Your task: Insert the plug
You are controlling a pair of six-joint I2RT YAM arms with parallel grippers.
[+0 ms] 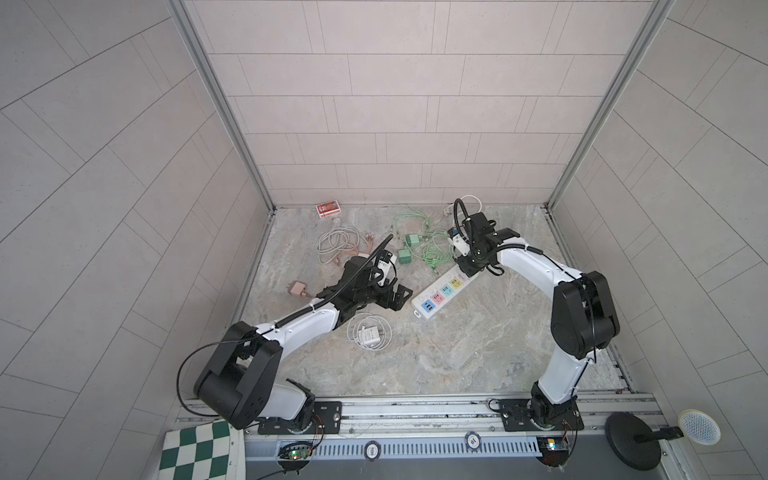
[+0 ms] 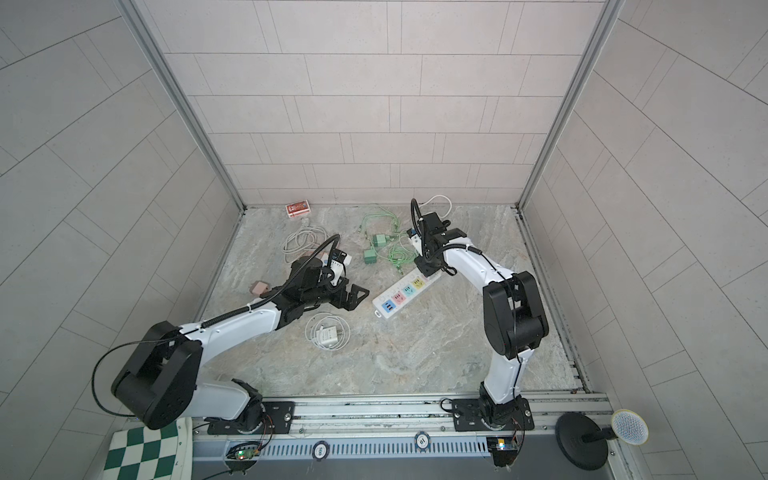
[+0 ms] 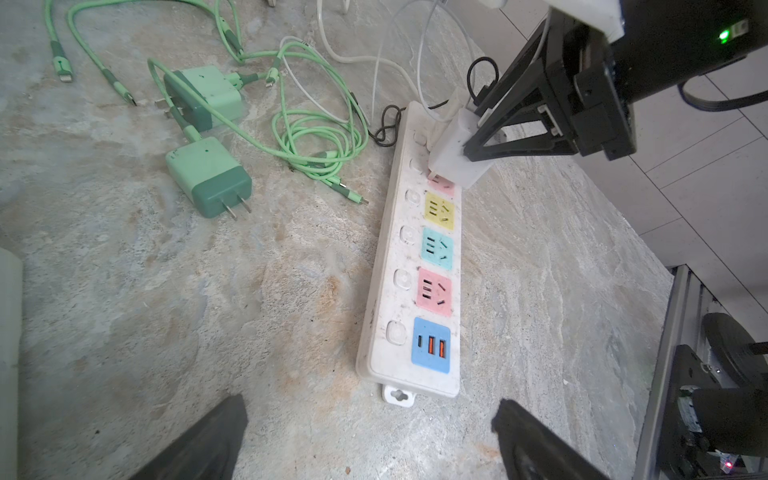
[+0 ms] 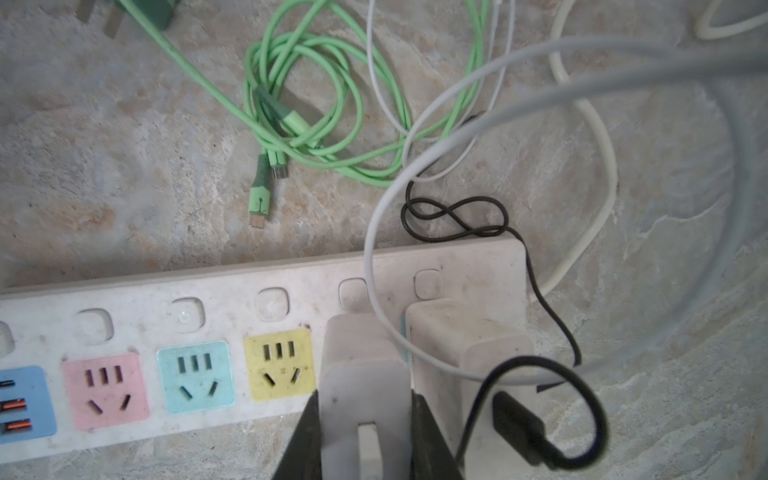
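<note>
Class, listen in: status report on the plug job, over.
Right gripper shut on plug, tilted at strip's pink socket, not fully in. Left gripper open, short of strip. Charger plugged in close beside.

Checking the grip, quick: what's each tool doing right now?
Left tool: open, holding nothing.
Right tool: closed on the white charger.

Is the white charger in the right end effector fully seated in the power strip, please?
Not fully: the white charger sits tilted, a prong showing above the pink socket.
</note>
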